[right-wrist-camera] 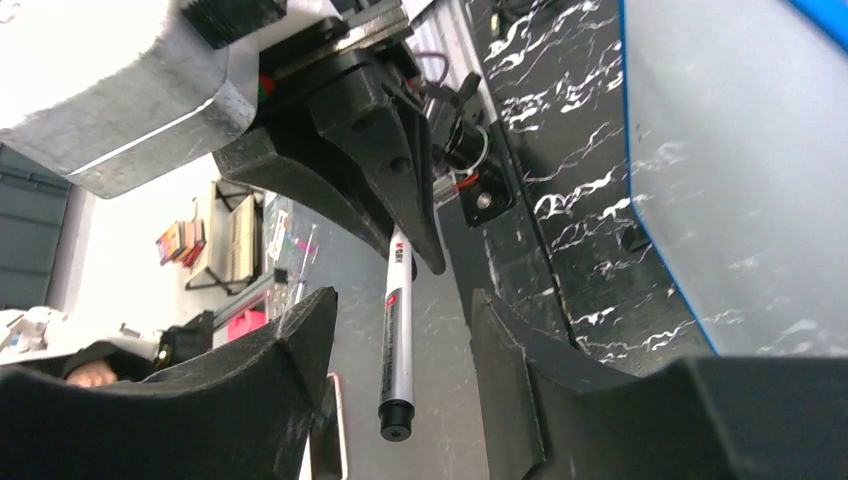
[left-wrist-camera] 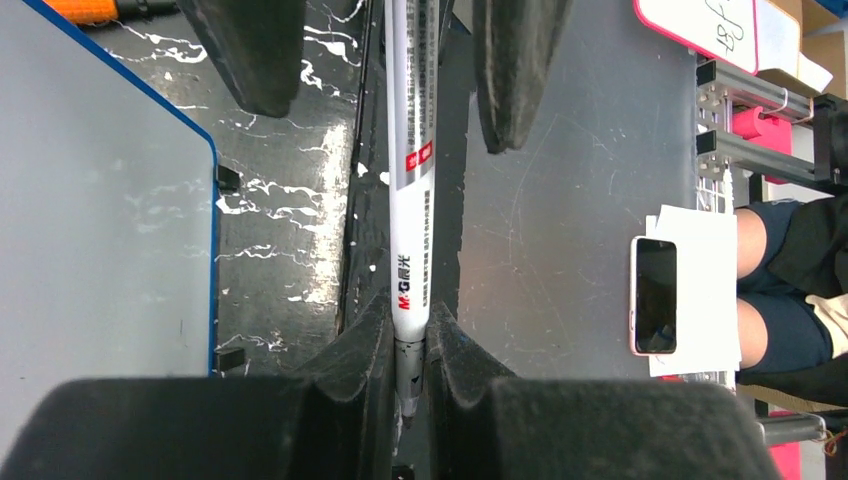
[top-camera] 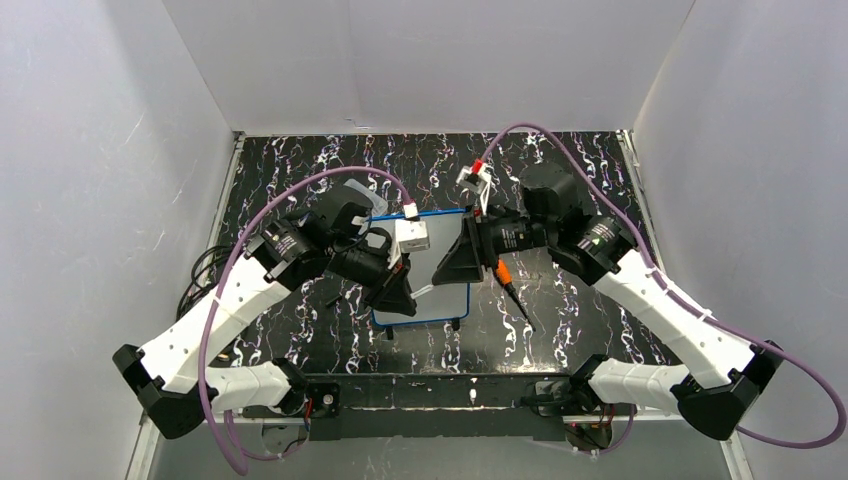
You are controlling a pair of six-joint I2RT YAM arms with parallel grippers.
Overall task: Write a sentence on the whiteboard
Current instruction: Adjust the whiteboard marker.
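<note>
The whiteboard [top-camera: 438, 302], white with a blue frame, lies in the middle of the table, partly under both grippers. It also shows in the left wrist view [left-wrist-camera: 100, 220] and the right wrist view [right-wrist-camera: 740, 150]. No written sentence shows on its visible surface. My left gripper [left-wrist-camera: 408, 330] is shut on a white marker [left-wrist-camera: 412, 200] near its tip. The marker's barrel runs between the open fingers [left-wrist-camera: 255, 50] of my right gripper [right-wrist-camera: 400, 300], touching neither; its black rear end [right-wrist-camera: 396, 420] hangs free. In the top view the left gripper [top-camera: 398, 293] and right gripper [top-camera: 452, 262] face each other over the board.
An orange-and-black tool [top-camera: 508, 285] lies on the black marbled table [top-camera: 580, 170] just right of the board. A clear plastic piece [top-camera: 365, 195] sits behind the board's far left corner. White walls enclose three sides. A phone [left-wrist-camera: 655, 295] lies on a surface beyond the near edge.
</note>
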